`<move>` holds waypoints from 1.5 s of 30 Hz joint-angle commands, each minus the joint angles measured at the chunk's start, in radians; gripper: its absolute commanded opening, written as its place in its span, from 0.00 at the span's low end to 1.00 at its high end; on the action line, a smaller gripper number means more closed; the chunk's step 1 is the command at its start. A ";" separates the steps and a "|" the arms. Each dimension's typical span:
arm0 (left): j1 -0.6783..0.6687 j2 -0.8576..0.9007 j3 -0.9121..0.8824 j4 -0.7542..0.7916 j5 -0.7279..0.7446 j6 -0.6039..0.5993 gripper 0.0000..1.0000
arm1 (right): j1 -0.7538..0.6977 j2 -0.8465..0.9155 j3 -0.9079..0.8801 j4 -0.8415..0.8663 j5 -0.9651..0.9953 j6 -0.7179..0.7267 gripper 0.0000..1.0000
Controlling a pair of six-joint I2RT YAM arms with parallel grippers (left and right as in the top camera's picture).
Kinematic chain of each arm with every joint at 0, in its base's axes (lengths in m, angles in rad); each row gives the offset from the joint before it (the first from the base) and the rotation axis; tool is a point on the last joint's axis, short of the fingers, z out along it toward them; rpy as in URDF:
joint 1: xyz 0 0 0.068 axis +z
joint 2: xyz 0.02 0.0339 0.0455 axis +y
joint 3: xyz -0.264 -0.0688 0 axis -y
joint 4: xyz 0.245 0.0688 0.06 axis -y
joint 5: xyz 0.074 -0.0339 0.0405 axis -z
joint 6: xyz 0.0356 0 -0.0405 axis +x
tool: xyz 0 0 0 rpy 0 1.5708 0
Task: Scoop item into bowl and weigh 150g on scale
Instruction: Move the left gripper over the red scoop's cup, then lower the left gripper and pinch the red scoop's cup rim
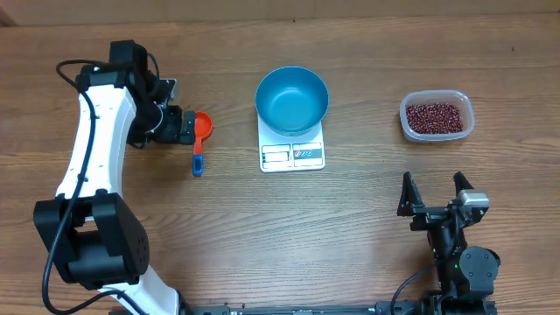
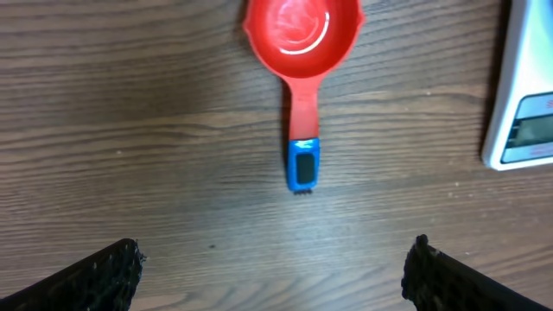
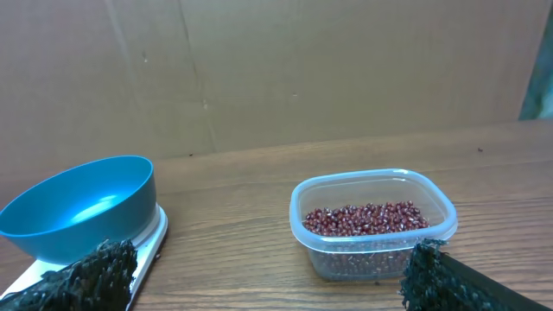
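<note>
The blue bowl point(image 1: 292, 98) sits on the white scale point(image 1: 292, 156) in the middle of the table point(image 1: 350, 245). The beans point(image 1: 435, 116) lie in a clear tub point(image 1: 437, 138) on the right, well apart from the bowl. A red scoop point(image 1: 200, 133) lies left of the scale. The left claw point(image 1: 186, 128) hangs wide open by the scoop and holds nothing. The right claw point(image 1: 433, 188) is wide open too and holds nothing. It points at the tub.
</note>
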 commanded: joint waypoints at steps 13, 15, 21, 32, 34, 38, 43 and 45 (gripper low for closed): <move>0.005 0.022 0.022 0.056 -0.027 0.001 1.00 | 0.004 -0.006 -0.010 0.003 0.005 -0.002 1.00; 0.005 0.024 0.022 0.066 -0.026 -0.009 1.00 | 0.004 -0.006 -0.010 0.003 0.005 -0.002 1.00; 0.005 0.064 0.022 0.091 -0.019 -0.019 1.00 | 0.004 -0.006 -0.010 0.003 0.005 -0.002 1.00; 0.005 0.171 0.022 0.138 0.031 -0.019 1.00 | 0.004 -0.006 -0.010 0.003 0.005 -0.002 1.00; 0.005 0.178 0.022 0.145 0.028 -0.019 0.99 | 0.004 -0.006 -0.010 0.002 0.005 -0.002 1.00; 0.005 0.179 0.022 0.167 0.026 -0.019 0.99 | 0.004 -0.006 -0.010 0.003 0.005 -0.002 1.00; 0.005 0.179 0.022 0.201 0.026 -0.019 0.99 | 0.004 -0.006 -0.010 0.002 0.005 -0.002 1.00; 0.005 0.179 0.022 0.213 0.028 -0.019 1.00 | 0.004 -0.006 -0.010 0.003 0.005 -0.002 1.00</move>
